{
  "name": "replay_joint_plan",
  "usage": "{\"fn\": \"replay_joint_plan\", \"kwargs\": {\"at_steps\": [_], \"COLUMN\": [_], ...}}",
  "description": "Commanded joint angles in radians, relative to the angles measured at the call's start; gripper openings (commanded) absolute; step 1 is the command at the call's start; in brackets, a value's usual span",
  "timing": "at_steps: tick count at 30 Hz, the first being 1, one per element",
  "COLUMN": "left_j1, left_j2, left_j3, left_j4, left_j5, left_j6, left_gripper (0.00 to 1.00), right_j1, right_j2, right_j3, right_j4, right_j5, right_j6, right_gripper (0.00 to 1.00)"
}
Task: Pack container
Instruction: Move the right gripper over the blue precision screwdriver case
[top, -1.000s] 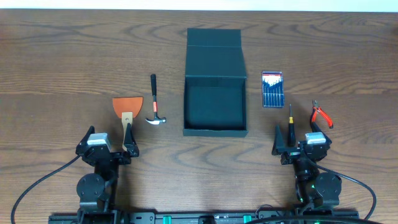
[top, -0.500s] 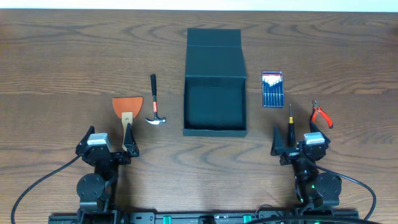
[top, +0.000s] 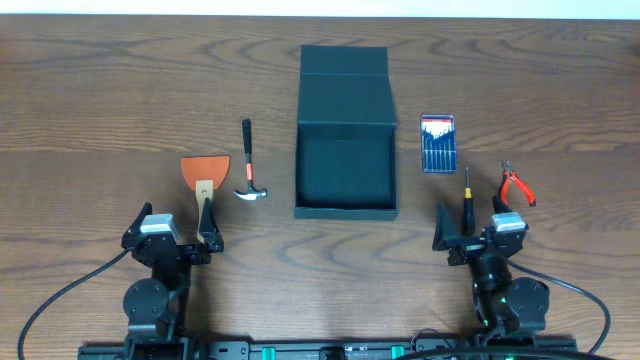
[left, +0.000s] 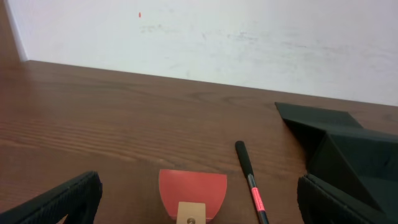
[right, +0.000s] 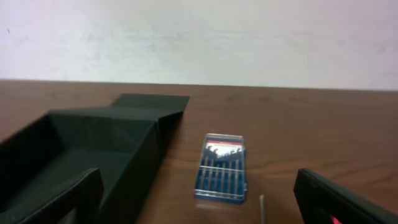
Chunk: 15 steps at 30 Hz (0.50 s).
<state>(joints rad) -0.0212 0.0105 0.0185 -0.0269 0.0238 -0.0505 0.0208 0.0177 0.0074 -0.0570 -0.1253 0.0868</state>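
Note:
The dark teal container (top: 345, 211) stands open at the table's middle, empty inside, its flap lid (top: 345, 72) laid back. It also shows in the left wrist view (left: 348, 149) and the right wrist view (right: 93, 143). My left gripper (top: 170, 238) is open and empty at the front left, just in front of an orange-bladed scraper (top: 205, 172) that also shows in its wrist view (left: 193, 190). My right gripper (top: 480, 232) is open and empty at the front right, near a screwdriver (top: 466, 190).
A small hammer (top: 247, 165) lies between the scraper and the container. A blue case of small screwdrivers (top: 438, 143) lies right of the container and shows in the right wrist view (right: 221, 168). Red-handled pliers (top: 516, 184) lie at the far right.
My right gripper has shifted slightly to the left. Nothing else has moved.

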Motion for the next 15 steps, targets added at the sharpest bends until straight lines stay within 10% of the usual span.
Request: {"fn": "replay_joint_plan", "kwargs": {"at_steps": [1, 15], "left_j1": [0.005, 0.005], "left_j2": [0.0, 0.0], "left_j3": [-0.014, -0.014], "left_j4": [-0.044, -0.043], "left_j5": [-0.009, -0.009], "left_j6": [0.013, 0.013], "left_gripper": [0.99, 0.99], "right_j1": [-0.007, -0.007], "right_j2": [0.008, 0.42], "right_j3": [0.001, 0.428], "right_j4": [-0.003, -0.053], "right_j5": [-0.016, 0.015], "right_j6": [0.183, 0.166], "right_gripper": [0.99, 0.99]}}
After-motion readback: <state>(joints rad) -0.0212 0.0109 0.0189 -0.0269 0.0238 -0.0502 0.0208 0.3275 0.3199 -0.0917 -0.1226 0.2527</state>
